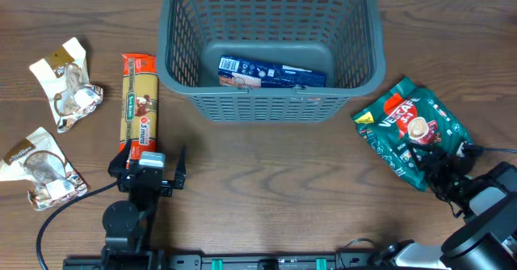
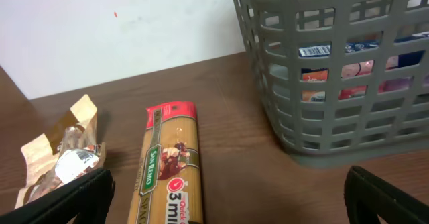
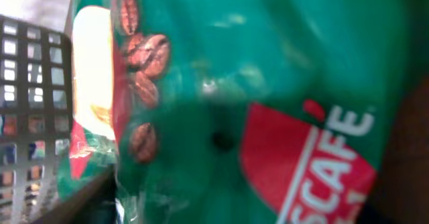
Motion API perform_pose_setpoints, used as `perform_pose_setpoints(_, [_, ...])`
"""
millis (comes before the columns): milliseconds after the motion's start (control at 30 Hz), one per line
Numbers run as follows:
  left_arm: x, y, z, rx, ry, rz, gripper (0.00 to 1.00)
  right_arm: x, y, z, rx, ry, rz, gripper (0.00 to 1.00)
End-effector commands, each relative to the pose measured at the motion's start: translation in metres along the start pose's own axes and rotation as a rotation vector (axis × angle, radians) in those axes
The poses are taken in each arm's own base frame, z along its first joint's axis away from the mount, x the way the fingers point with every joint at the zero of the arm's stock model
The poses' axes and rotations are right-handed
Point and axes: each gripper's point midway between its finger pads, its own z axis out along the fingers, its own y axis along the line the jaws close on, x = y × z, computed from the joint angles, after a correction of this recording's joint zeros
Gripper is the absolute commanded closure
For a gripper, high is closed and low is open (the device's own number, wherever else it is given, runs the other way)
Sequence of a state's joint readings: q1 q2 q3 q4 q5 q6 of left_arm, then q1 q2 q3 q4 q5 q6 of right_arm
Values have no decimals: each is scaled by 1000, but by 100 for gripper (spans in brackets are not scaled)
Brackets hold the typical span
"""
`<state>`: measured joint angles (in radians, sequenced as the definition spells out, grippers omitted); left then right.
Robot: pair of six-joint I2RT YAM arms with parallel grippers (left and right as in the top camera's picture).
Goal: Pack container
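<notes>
The dark grey slotted container (image 1: 182, 60) stands at the back middle, with a blue packet (image 1: 271, 73) on its floor. It also shows in the left wrist view (image 2: 322, 127). A long pasta packet (image 1: 137, 100) lies left of it. My left gripper (image 1: 153, 173) is open and empty just in front of the pasta's near end (image 2: 171, 163). A green coffee bag (image 1: 412, 124) lies to the right of the container. My right gripper (image 1: 430, 163) is at the bag's near edge. The bag (image 3: 268, 83) fills the right wrist view. One finger shows far to the left, so the jaws look open around it.
Two crinkled brown-and-white snack packets (image 1: 66, 84) (image 1: 40, 169) lie at the far left; one shows in the left wrist view (image 2: 64, 157). Bare wooden table (image 1: 275, 173) lies in front of the container. A black cable runs by the left arm's base.
</notes>
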<state>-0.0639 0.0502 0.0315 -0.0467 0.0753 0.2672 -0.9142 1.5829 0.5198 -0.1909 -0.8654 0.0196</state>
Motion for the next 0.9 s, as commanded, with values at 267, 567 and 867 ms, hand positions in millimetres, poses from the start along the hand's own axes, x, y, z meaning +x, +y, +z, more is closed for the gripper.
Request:
perform_pose_setpoints(267, [14,-6,2,23,31,12,1,13,-13,4,45,32,29,99])
perform_pose_setpoints(567, [14,-6,2,23,31,12,1,-5,9,10,4,35,-53,98])
perform_pose_setpoints(867, [14,-6,2,23,31,12,1,-60,69,10,-46,-30,-159,99])
